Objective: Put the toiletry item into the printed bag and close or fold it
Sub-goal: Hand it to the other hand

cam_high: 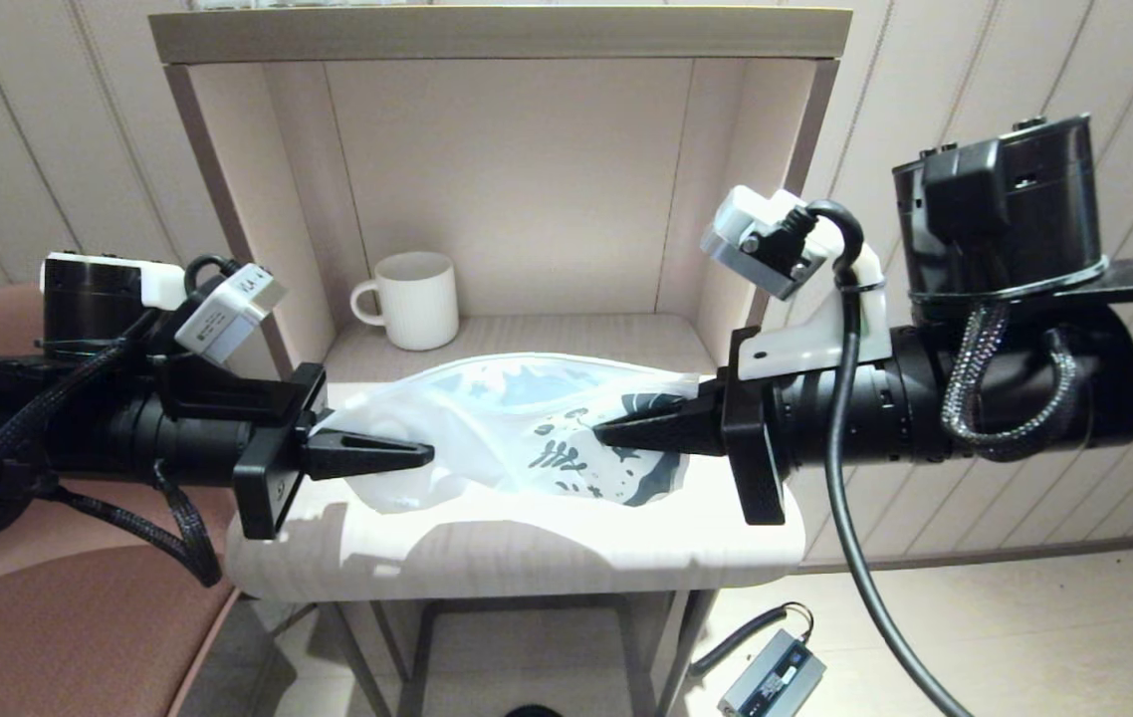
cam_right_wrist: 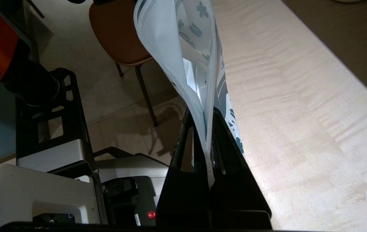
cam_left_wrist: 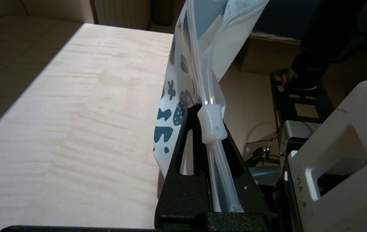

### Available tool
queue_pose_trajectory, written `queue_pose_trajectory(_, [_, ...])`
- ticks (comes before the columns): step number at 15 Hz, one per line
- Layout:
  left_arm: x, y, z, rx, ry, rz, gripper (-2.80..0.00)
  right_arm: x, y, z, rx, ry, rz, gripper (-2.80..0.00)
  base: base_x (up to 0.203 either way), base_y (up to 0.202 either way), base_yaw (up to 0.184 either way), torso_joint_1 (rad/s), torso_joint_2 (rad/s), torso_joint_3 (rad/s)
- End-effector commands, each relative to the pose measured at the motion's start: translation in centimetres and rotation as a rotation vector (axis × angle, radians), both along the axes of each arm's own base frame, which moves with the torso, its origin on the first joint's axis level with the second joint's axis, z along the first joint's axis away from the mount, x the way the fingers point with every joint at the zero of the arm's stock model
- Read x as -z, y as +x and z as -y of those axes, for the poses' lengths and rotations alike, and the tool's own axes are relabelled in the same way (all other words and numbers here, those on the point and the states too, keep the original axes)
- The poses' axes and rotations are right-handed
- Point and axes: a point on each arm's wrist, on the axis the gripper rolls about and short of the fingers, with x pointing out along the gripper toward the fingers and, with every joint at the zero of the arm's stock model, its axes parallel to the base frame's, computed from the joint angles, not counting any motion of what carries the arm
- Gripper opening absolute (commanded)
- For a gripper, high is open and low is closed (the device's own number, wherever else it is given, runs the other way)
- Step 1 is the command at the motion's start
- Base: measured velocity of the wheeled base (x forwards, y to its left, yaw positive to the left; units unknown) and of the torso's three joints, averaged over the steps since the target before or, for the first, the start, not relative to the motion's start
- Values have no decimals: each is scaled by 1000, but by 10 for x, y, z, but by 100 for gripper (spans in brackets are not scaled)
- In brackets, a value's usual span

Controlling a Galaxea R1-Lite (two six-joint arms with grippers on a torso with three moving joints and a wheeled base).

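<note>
The printed bag (cam_high: 507, 423), a white translucent pouch with dark blue leaf prints, hangs above the table between my two grippers. My left gripper (cam_high: 422, 456) is shut on its zip-strip end; in the left wrist view the strip (cam_left_wrist: 217, 180) runs between the black jaws and the white slider (cam_left_wrist: 212, 125) sits at their tips. My right gripper (cam_high: 601, 433) is shut on the opposite, printed end, where the bag's (cam_right_wrist: 183, 45) edge (cam_right_wrist: 206, 154) is pinched between the jaws. The toiletry item is not visible in any view.
A white ribbed mug (cam_high: 414, 299) stands at the back left of the shelf niche. The light wooden table (cam_high: 527, 558) lies under the bag. A brown chair (cam_high: 49, 617) is at left, and a small grey device (cam_high: 771, 677) lies on the floor.
</note>
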Motion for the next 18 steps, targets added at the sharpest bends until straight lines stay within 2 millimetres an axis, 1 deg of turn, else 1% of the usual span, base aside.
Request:
queue_pose_trajectory(1, [2, 1, 1, 7, -1, -4, -280, 0, 1, 0, 2, -2, -2, -280, 0, 0, 0, 0, 0, 0])
queue_pose_trajectory(6, [6, 1, 7, 36, 0, -19, -280, 1, 4, -2, 62, -45, -23, -280, 0, 0, 0, 0, 0, 0])
queue_pose_trajectory(16, [8, 0, 7, 39, 1, -23, -280, 1, 2, -2, 74, -62, -22, -280, 0, 0, 0, 0, 0, 0])
queue_pose_trajectory(17, [8, 0, 7, 39, 1, -23, -280, 3, -1, -6, 80, -80, -21, -280, 0, 0, 0, 0, 0, 0])
queue_pose_trajectory(18, [7, 0, 7, 39, 0, -21, -280, 4, -2, -8, 91, -98, -2, -55, 0, 0, 0, 0, 0, 0])
